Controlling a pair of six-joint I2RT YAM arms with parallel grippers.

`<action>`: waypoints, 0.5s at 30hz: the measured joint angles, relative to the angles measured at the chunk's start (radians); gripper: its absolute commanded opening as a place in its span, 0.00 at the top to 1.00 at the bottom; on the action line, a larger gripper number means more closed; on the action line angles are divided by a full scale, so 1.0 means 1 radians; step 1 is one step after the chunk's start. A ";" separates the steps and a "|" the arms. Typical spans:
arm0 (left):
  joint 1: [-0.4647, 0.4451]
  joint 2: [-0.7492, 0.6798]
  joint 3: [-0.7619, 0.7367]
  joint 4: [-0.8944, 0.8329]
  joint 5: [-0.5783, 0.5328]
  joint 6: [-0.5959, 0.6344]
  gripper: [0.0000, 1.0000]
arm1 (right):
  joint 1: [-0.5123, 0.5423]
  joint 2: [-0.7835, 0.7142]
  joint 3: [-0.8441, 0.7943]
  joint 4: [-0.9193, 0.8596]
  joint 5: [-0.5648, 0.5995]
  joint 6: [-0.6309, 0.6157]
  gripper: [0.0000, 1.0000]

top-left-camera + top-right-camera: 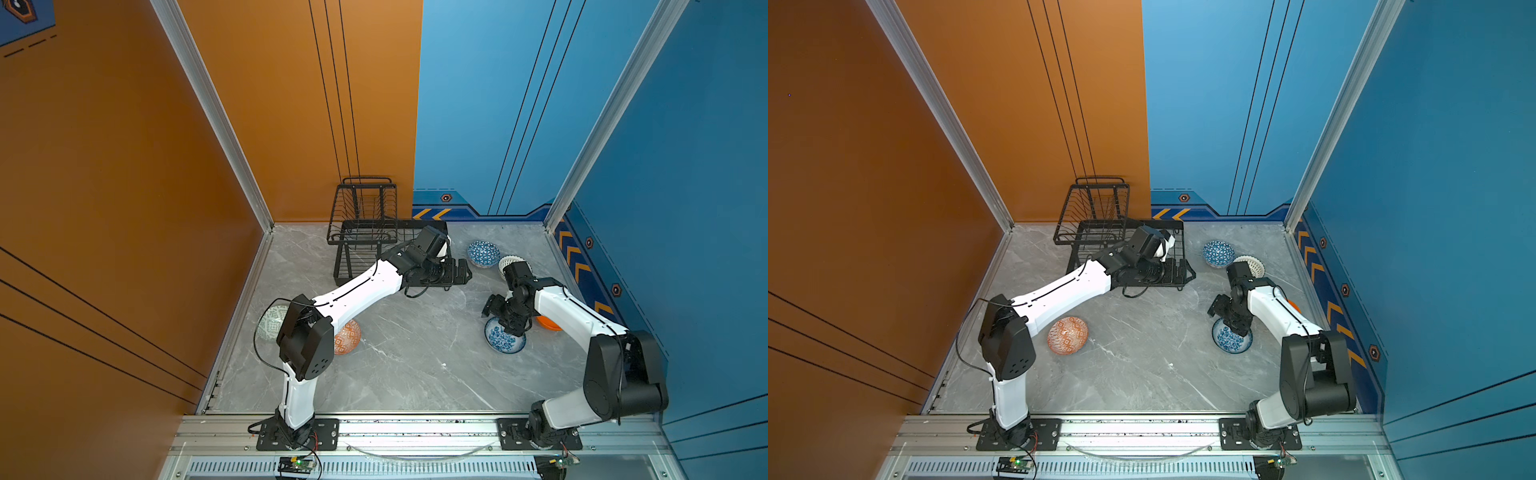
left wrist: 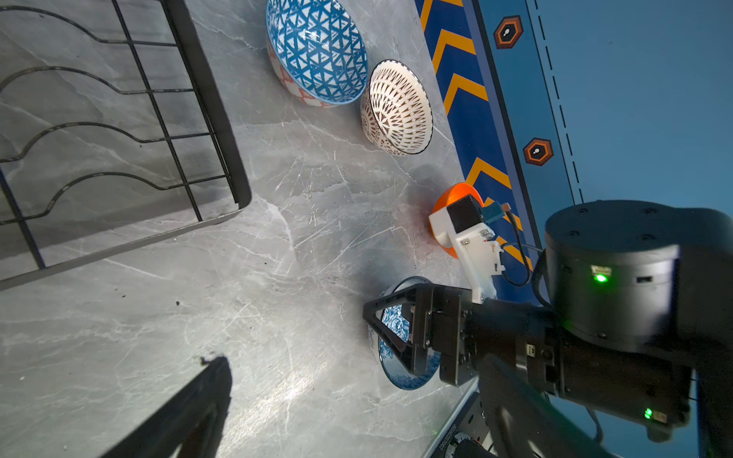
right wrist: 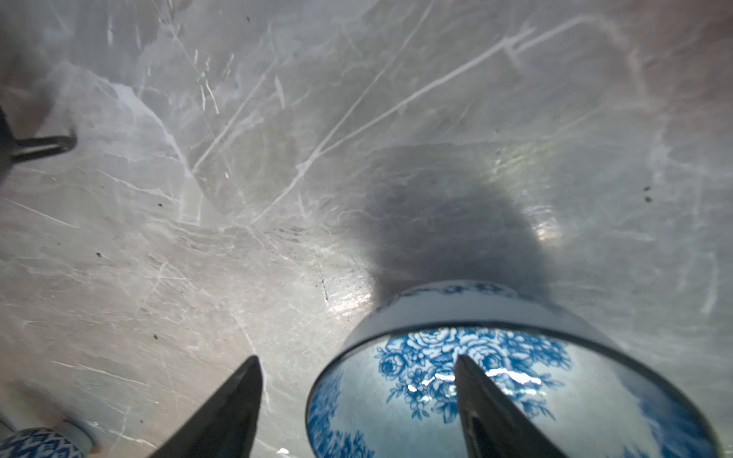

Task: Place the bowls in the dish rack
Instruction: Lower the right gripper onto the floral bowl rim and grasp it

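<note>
Straddles rim of floral bowl (image 3: 515,357) with right tool (image 3: 357,359), not yet clamped, for lift to dish rack (image 1: 365,216); holds left tool (image 1: 463,272) wide beside it.

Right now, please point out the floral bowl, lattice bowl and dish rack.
floral bowl (image 3: 416,365), right wrist view, flowered inside.
lattice bowl (image 2: 398,107), left wrist view, patterned inside.
dish rack (image 1: 363,205), a top view, raised basket.

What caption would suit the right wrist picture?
The open right gripper straddles the rim of the blue floral bowl on the grey table.
</note>
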 measured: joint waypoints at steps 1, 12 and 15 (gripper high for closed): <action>0.000 0.000 -0.003 -0.001 0.000 0.000 0.02 | 0.006 0.013 0.009 -0.003 0.000 -0.004 0.39; 0.009 -0.002 -0.071 -0.003 -0.034 -0.039 0.02 | 0.060 0.119 0.136 -0.073 0.004 -0.065 0.77; 0.014 -0.005 -0.097 -0.006 -0.041 -0.046 0.02 | 0.068 0.142 0.150 -0.086 0.001 -0.074 0.80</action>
